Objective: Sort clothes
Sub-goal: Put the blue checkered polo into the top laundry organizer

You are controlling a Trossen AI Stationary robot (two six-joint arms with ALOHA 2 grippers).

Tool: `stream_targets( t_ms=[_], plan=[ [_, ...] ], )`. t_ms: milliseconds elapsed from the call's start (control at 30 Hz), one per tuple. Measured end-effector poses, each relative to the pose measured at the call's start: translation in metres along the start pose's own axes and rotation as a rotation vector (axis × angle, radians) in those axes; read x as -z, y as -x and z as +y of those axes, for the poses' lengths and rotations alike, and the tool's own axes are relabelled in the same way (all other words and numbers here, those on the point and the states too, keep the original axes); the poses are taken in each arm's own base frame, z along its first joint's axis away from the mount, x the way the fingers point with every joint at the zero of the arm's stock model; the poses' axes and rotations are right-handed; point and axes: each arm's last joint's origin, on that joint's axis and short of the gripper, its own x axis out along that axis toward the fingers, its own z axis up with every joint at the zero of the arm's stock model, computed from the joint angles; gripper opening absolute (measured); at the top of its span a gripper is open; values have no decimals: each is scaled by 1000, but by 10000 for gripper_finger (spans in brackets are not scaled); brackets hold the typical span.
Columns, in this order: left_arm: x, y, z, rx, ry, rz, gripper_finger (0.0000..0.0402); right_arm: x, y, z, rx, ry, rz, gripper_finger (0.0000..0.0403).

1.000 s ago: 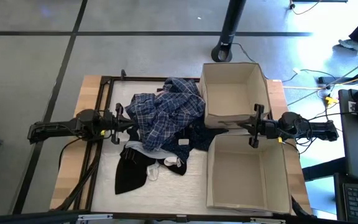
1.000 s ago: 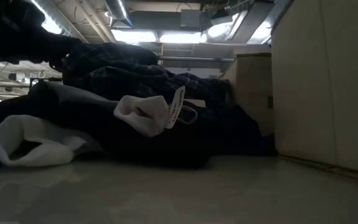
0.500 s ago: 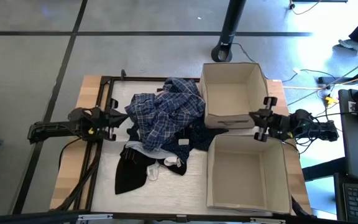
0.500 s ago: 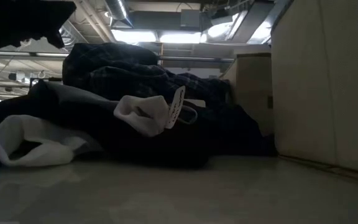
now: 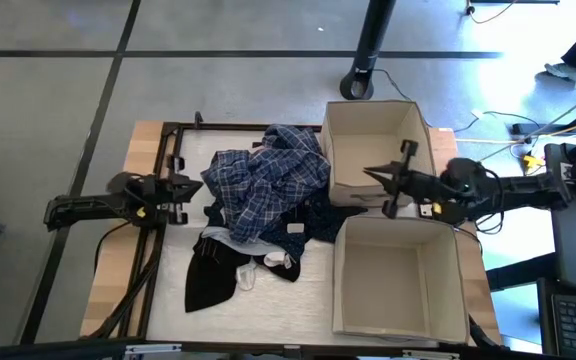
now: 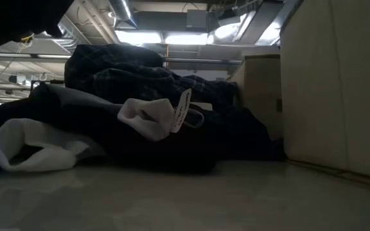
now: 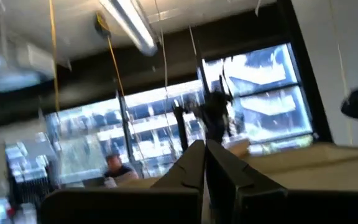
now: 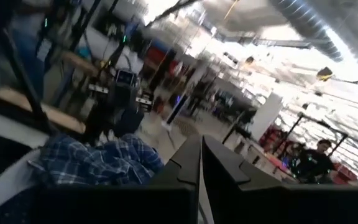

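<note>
Two cardboard boxes stand at the right of the surface point(image 5: 158, 150): the far box point(image 5: 376, 150) and the near box point(image 5: 400, 280), both apparently bare inside.

Clothes: one heap at the middle of the surface, left of the boxes and touching them. The plaid shirt point(image 5: 266, 180) lies on top; a dark navy piece point(image 5: 318, 222) shows beneath it against the boxes; a black piece point(image 5: 208, 280) spreads toward the near edge; white socks point(image 5: 276, 261) lie beside it. No pink piece can be made out from here.

Right tool point(image 5: 393, 178): raised over the near wall of the far box, fingers pressed together, holding nothing, pointing toward the heap.

Left tool point(image 5: 180, 187): just left of the heap, clear of the cloth; its wrist view shows the fingers closed together, empty.

Step in hand: probably the approach to a first pick, since no garment is boxed.

Next move calls for: spreading the fingers, lowering onto the plaid shirt, pinching a fold, lifting it free of the pieces underneath.
</note>
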Motion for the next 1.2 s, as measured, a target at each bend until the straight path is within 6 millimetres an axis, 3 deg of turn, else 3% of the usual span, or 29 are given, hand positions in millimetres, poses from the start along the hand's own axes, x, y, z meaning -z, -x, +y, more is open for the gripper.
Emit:
stream_targets(
  t_ms=[367, 700, 800, 967, 1200],
  plan=[
    [12, 1, -3, 22, 108, 130, 5, -48, -117, -11, 33, 226, 337, 21],
    [13, 1, -3, 24, 100, 144, 5, -54, -197, 1, -91, 389, 485, 33],
    [13, 1, -3, 25, 95, 147, 5, -47, -215, 3, -193, 406, 539, 73],
    [13, 1, -3, 25, 91, 146, 5, -39, -242, 6, -382, 367, 600, 183],
    [13, 1, -3, 25, 88, 147, 5, -10, -268, 10, -454, 379, 733, 322]
  ],
)
